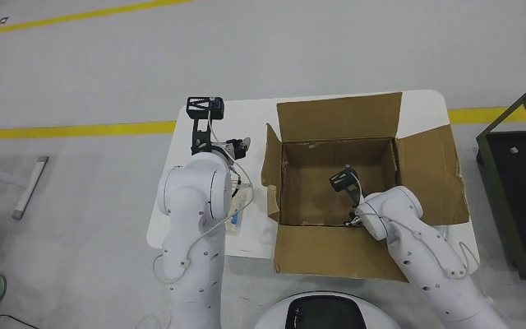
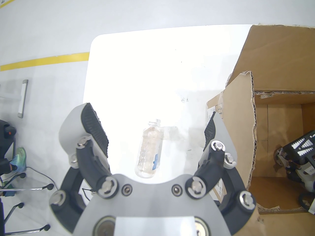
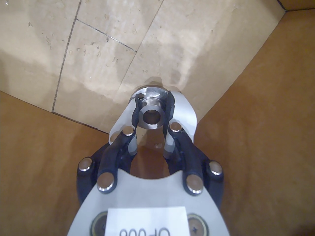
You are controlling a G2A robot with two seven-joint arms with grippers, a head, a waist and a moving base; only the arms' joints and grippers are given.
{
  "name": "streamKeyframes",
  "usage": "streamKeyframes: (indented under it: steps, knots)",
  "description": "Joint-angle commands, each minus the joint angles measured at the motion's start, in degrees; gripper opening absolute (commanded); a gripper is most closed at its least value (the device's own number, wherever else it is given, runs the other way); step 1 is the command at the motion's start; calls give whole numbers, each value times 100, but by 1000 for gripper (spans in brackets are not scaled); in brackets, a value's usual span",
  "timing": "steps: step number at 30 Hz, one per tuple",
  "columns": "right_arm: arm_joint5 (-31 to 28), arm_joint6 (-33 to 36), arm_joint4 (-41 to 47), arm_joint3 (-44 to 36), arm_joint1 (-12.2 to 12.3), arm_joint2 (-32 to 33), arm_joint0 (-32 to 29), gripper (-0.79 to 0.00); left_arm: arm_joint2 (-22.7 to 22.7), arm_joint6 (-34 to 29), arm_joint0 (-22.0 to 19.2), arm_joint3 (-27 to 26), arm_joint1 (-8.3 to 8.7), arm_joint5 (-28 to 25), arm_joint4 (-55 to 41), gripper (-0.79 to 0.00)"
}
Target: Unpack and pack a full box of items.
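An open cardboard box (image 1: 339, 119) stands on the right part of the white table (image 1: 205, 222), flaps spread out. My right arm (image 1: 394, 215) is down inside it. There my right gripper (image 3: 152, 110) is shut on a shiny metal flanged part (image 3: 150, 117) just above the box floor (image 3: 103, 37), close to a corner. A clear plastic bottle (image 2: 149, 153) with a blue label lies on the table to the left of the box (image 2: 246, 128). My left gripper (image 2: 150, 118) hangs open high above the table, well clear of the bottle.
A dark green frame (image 1: 503, 181) stands off the table's right side. On the floor to the left lie a grey bar (image 1: 29, 187) and a yellow line (image 1: 82, 130). The table's left edge is close to the bottle.
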Motion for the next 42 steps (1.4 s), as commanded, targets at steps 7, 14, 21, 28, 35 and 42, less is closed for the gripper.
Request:
streamKeyframes:
  steps: [7, 14, 21, 28, 35, 42]
  knots:
    - [127, -500, 840, -677, -15, 373, -144, -785, 0, 0, 0, 0, 0, 0, 0, 0]
    - [145, -1942, 4170, -1512, -57, 1632, -685, -785, 0, 0, 0, 0, 0, 0, 0, 0]
    - [-590, -2630, 7207, -1495, -54, 2613, -1265, -785, 0, 0, 0, 0, 0, 0, 0, 0]
    - [-916, -2764, 8797, -1338, -27, 2917, -1638, -785, 0, 0, 0, 0, 0, 0, 0, 0]
    - [-929, -2779, 8804, -1310, -13, 2937, -1684, -785, 0, 0, 0, 0, 0, 0, 0, 0]
    - [-983, -2969, 8888, -1380, -13, 2979, -1698, -785, 0, 0, 0, 0, 0, 0, 0, 0]
